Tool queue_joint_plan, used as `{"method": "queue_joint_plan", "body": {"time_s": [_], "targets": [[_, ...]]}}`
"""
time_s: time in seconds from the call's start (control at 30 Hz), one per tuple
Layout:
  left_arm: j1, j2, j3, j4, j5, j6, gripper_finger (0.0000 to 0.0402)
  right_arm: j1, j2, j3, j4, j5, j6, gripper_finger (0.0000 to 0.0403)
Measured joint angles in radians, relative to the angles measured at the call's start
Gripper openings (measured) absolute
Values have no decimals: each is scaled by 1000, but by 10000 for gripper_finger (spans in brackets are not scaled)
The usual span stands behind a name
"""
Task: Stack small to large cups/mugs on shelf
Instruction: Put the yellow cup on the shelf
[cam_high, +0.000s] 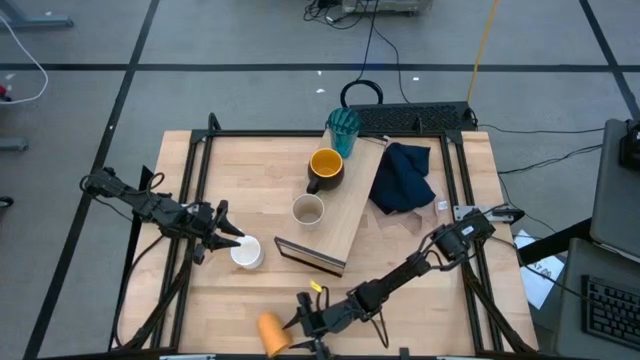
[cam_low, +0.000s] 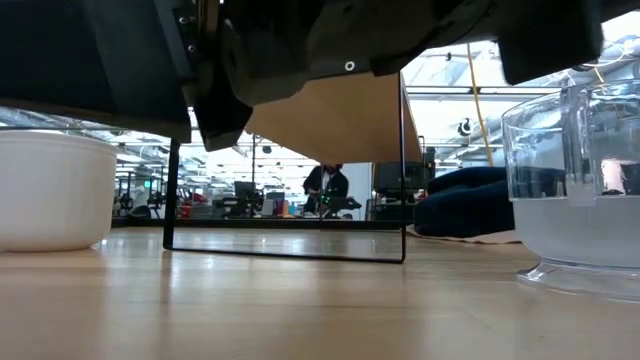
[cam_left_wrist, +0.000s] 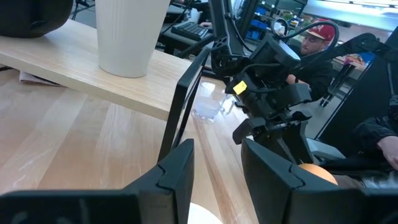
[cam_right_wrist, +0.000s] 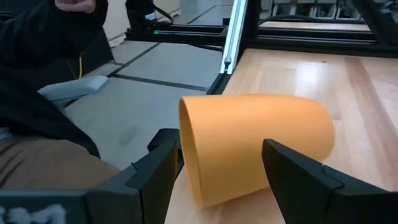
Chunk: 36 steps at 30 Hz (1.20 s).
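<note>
Your left gripper (cam_high: 228, 236) sits at the table's left side, fingers parted in the air above the white mug (cam_high: 246, 252), which stands upright on the table (cam_high: 250, 180); from the left wrist view the pale rim at the frame's edge is well below the fingers, with nothing between them. Your right gripper (cam_high: 297, 322) is low at the near edge, jaws spread beside the orange cup (cam_high: 272, 331), which lies on its side with its mouth facing the table's near edge; the right wrist view shows the cup (cam_right_wrist: 255, 146) beyond the fingertips (cam_right_wrist: 151, 169), not visibly squeezed. The shelf (cam_high: 340, 215) runs diagonally across the table's middle, its dark end edge pointing toward you. On it: the teal ribbed tumbler (cam_high: 343, 130) at the far end, the dark mug with yellow inside (cam_high: 325, 170) next, and the beige cup (cam_high: 308, 210) nearer the dark end, at the board's left edge. The small clear glass (cam_low: 578, 190) shows big in the low view on the right, standing on the table. The navy cloth (cam_high: 403, 178) lies crumpled just right of the shelf. A person in a red cap (cam_left_wrist: 316, 43) sits beyond the table in the left wrist view.
</note>
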Motion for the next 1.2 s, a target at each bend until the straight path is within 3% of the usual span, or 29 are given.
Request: {"method": "queue_joint_plan", "body": {"time_s": [1.2], "targets": [[0, 0, 0, 0, 0, 6, 134, -11, 15, 0, 24, 13, 61, 226]]}}
